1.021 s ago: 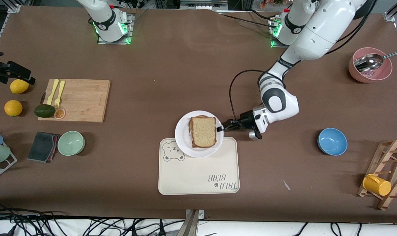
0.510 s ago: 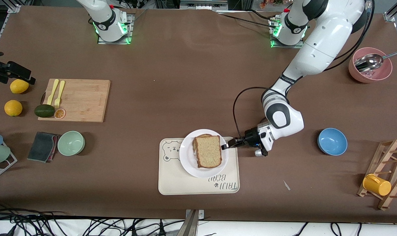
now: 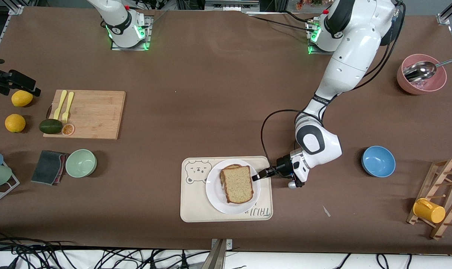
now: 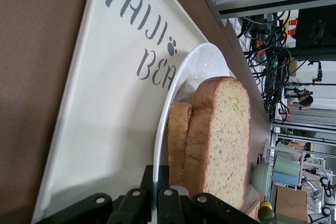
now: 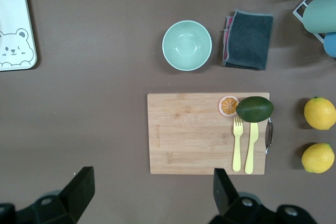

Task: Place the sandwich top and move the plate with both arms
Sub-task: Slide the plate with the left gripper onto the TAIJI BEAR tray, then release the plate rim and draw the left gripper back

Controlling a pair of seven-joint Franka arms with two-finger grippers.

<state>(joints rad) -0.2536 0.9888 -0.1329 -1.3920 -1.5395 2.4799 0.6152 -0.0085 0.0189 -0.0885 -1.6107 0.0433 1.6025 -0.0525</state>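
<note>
Fingers of the left gripper (image 3: 256, 176) pinch the plate (image 3: 216, 194) rim over the tray (image 3: 196, 207); right gripper (image 5: 149, 192) waits, spread wide

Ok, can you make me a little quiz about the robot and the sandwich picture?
1. True or false: the plate sits on the bear tray.
2. What is the left pincer gripping? A) the blue bowl B) the plate's rim C) the yellow fork
3. Fill in: the sandwich top lies on another slice of ____.

Key
1. True.
2. B. The left pincer is shut on the plate's rim, at the tray's edge toward the left arm's end. The right pincer is open, waiting high over the cutting board.
3. Bread. The left wrist view shows two slices stacked.
</note>
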